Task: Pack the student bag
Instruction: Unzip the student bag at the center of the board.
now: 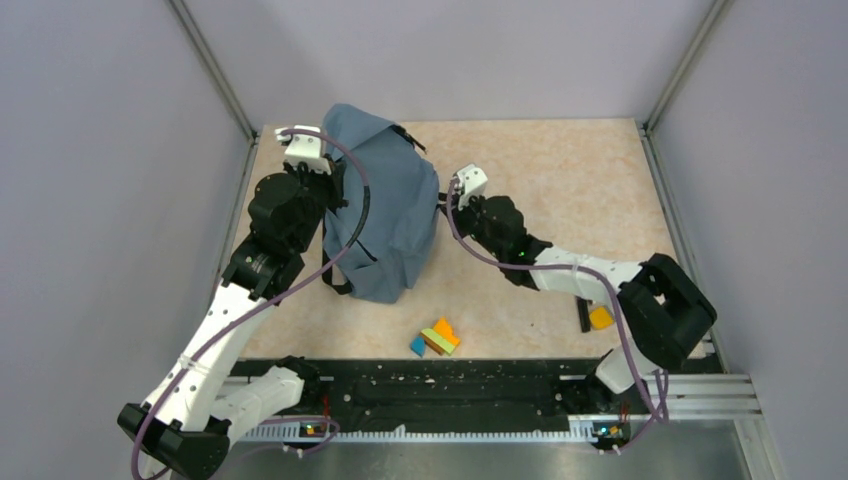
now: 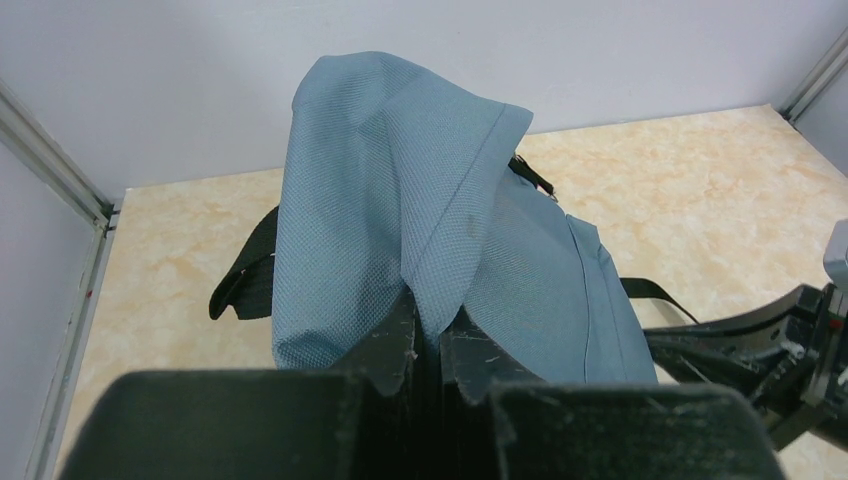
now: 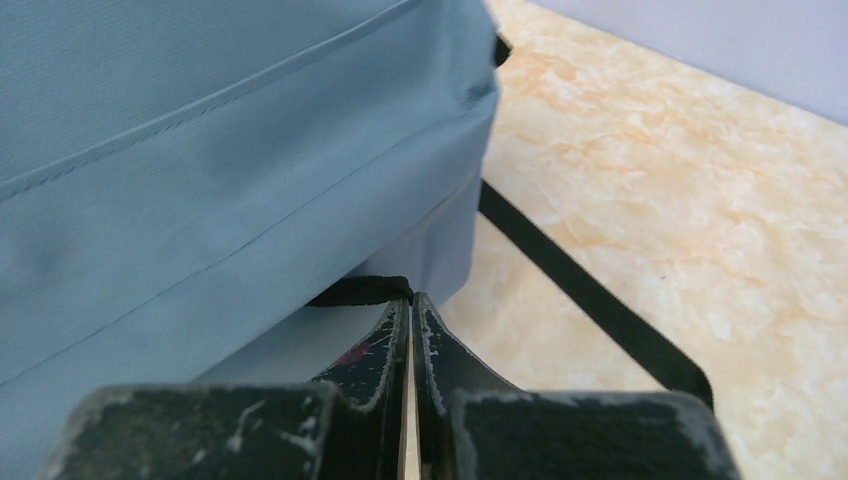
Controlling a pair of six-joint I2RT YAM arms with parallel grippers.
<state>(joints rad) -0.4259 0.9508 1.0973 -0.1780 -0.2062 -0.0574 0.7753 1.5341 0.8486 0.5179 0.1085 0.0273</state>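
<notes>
The student bag (image 1: pixel 392 205) is a slate-blue fabric backpack, held up on the table between both arms, with black straps hanging down. My left gripper (image 1: pixel 330 152) is shut on a fold of the bag's blue fabric near its top; in the left wrist view the gripper (image 2: pixel 440 325) pinches that fold of the bag (image 2: pixel 400 180). My right gripper (image 1: pixel 444 200) is at the bag's right side. In the right wrist view the gripper (image 3: pixel 411 300) is shut on a black loop (image 3: pixel 360 291) at the edge of the bag (image 3: pixel 200 150).
A small stack of coloured flat pieces (image 1: pixel 436 338) lies near the front of the table. A yellow and black item (image 1: pixel 598 318) lies beside the right arm. A long black strap (image 3: pixel 590 290) trails on the table. Walls close in the left, back and right.
</notes>
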